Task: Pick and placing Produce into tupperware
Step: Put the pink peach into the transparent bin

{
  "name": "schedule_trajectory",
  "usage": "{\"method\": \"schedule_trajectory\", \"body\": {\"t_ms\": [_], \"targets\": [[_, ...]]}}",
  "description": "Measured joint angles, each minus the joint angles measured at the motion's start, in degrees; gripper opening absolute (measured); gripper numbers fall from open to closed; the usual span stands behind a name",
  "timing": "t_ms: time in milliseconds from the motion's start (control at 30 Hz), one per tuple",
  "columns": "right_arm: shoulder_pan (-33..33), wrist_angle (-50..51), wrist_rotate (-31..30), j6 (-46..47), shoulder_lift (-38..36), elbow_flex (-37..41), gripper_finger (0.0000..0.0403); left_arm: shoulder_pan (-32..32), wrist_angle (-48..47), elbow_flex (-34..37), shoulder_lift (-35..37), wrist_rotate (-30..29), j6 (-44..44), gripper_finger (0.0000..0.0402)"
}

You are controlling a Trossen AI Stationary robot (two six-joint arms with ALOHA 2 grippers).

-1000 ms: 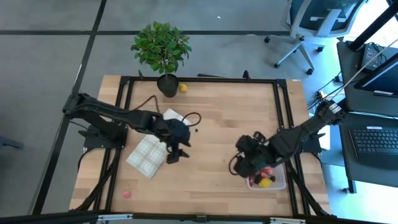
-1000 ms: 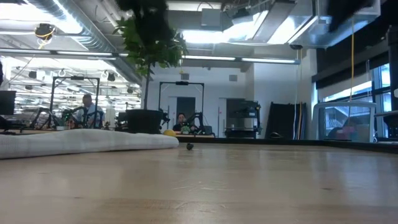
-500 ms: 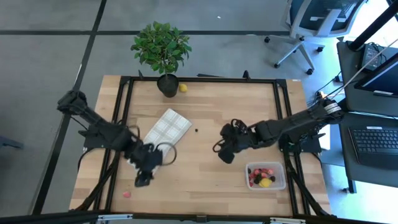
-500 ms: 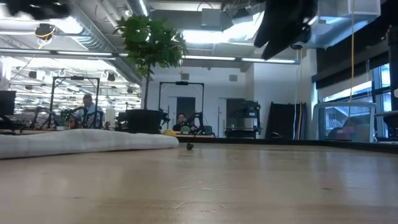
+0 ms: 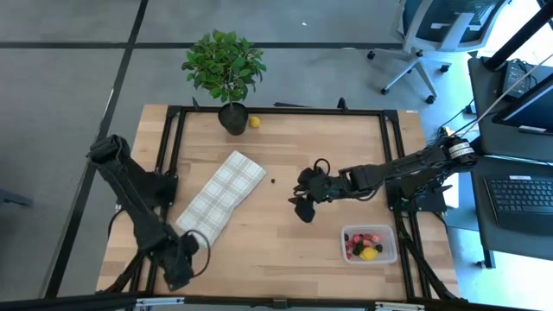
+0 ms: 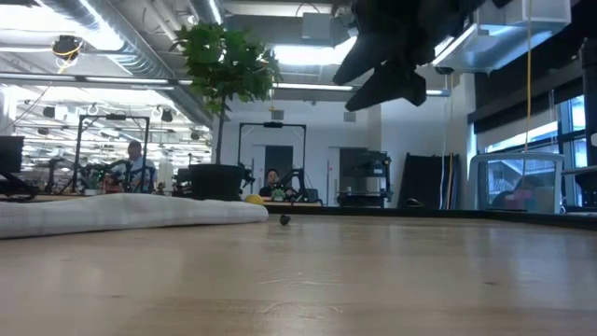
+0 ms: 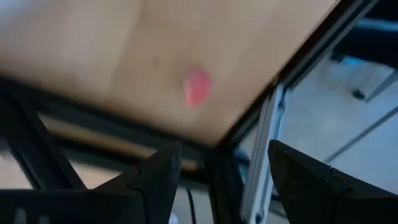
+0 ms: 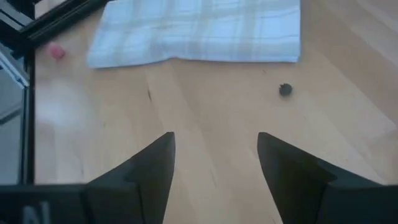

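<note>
Cloth beside your dark berry, plant by lemon, right gripper open and empty, left gripper open at table edge.

Grey floor, office chair, laptop desk, ceiling lights w/ ducts.

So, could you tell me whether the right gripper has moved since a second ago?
Yes. The right gripper has left the tupperware and moved toward the plaid cloth.

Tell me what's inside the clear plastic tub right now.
The clear rectangular plastic tub holds red, dark and yellow toy fruit pieces, heaped; anything beneath them is hidden.
</note>
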State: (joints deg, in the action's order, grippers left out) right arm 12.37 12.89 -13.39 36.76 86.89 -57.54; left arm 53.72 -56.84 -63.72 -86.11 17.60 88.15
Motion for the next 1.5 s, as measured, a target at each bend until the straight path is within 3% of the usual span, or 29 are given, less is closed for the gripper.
{"method": "schedule_trajectory", "body": {"t_ms": [167,233,433,833,1033,1500], "targets": [[-0.2,-1.2,0.2,0.3,0.0,1.7,0.0229,2.5,1.7,0.0,-4.4,10.2,7.6,0.025],[-0.2,-1.5,0.2,0.2,0.0,1.7,0.0229,3.0,1.5,0.0,-6.4,11.1,7.4,0.0267],[-0.2,-2.9,0.8,0.2,0.0,1.7,0.0229,3.3,2.6,0.0,-10.5,0.9,7.8,0.03],[-0.2,-2.9,1.6,0.5,0.0,1.7,0.0229,3.3,2.9,0.0,-15.4,-2.3,3.9,0.0291],[-0.2,-3.2,1.6,0.5,0.0,1.7,0.0229,3.3,3.8,0.0,-19.4,-0.6,2.6,0.0278],[-0.2,-5.0,1.6,0.4,0.0,1.7,0.0229,3.3,5.8,0.0,-19.8,0.0,2.8,0.0228]]}}
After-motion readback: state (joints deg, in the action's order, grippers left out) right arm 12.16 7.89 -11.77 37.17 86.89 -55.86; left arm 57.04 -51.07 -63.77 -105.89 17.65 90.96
